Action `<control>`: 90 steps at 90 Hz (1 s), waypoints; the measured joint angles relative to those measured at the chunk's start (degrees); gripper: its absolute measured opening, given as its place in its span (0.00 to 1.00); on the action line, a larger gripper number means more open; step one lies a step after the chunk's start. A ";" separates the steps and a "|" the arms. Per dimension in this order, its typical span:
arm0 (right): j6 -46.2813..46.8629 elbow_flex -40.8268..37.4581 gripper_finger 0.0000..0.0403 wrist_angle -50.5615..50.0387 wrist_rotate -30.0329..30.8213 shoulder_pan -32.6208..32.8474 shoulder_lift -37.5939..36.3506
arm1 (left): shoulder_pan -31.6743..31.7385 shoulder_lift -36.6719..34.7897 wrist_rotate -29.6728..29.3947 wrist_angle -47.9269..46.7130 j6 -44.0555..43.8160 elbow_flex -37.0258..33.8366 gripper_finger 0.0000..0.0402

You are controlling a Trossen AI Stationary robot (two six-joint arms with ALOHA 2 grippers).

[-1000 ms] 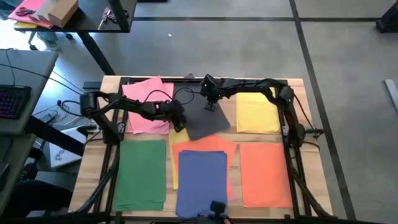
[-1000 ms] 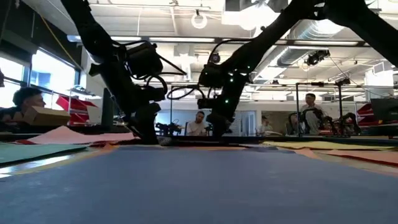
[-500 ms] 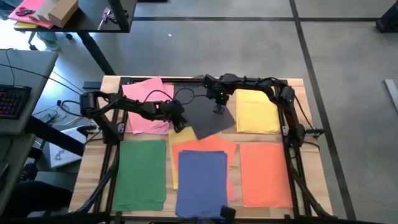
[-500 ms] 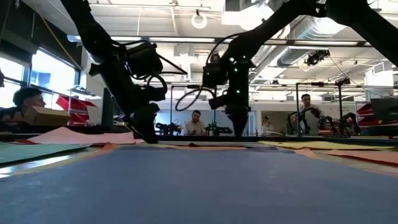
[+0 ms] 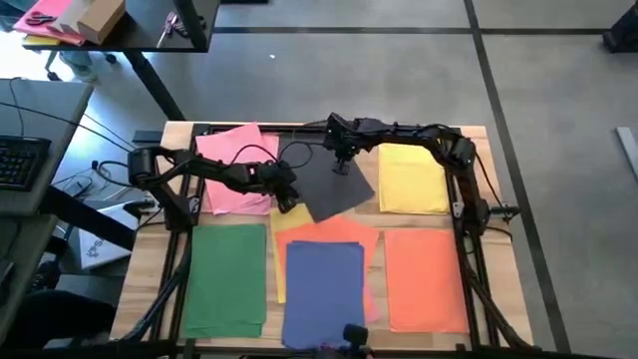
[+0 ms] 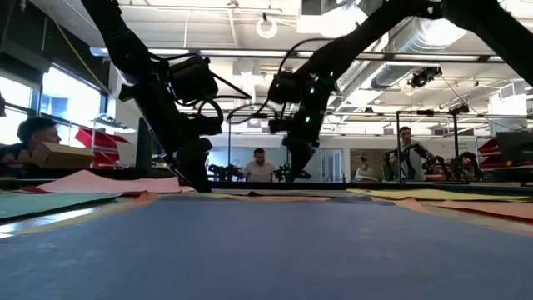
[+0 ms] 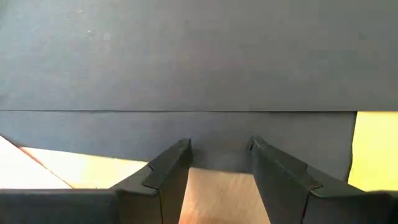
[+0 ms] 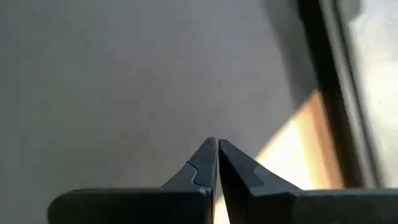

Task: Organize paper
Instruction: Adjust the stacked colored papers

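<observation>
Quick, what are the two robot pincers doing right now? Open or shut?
Left pincer: open, down at the grey sheet's edge, holding nothing.
Right pincer: shut, over the grey sheet's far part; nothing seen between the tips.

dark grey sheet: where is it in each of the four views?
High: dark grey sheet tilted at table centre, between the pink and yellow sheets.
Low: too edge-on to pick out.
Left wrist: fills the picture beyond the fingers.
Right wrist: fills most of it.
Shared landmark: right end effector over the sheet.

Two black jointed arms (image 5: 224,173) trail black cables.
</observation>
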 joint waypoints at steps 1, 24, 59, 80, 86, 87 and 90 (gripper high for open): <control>-0.02 0.00 0.00 -1.25 -0.22 0.03 -0.20 | 0.00 0.00 -0.01 0.00 0.01 0.00 0.39; 2.94 -5.73 0.00 -9.32 -3.28 1.64 -0.93 | 0.00 0.00 0.00 0.04 0.36 -0.02 0.39; 1.27 -6.39 0.00 11.03 -3.17 2.56 -0.81 | -0.66 -0.04 -0.01 -1.05 2.58 0.04 0.39; 1.72 -4.59 0.00 -3.24 -6.49 2.97 -0.90 | -1.00 -0.13 2.91 -2.03 6.46 0.09 0.39; 1.79 -6.28 0.00 -2.47 -7.42 3.53 -0.85 | -1.67 -0.15 3.82 -2.04 8.32 0.09 0.39; 1.82 -6.54 0.00 -2.00 -7.45 3.64 -0.85 | -1.77 -0.15 4.00 -2.03 8.62 0.09 0.39; 1.89 -7.28 0.00 -0.01 -7.50 3.88 -0.85 | -2.00 -0.15 4.22 -2.00 9.48 0.09 0.39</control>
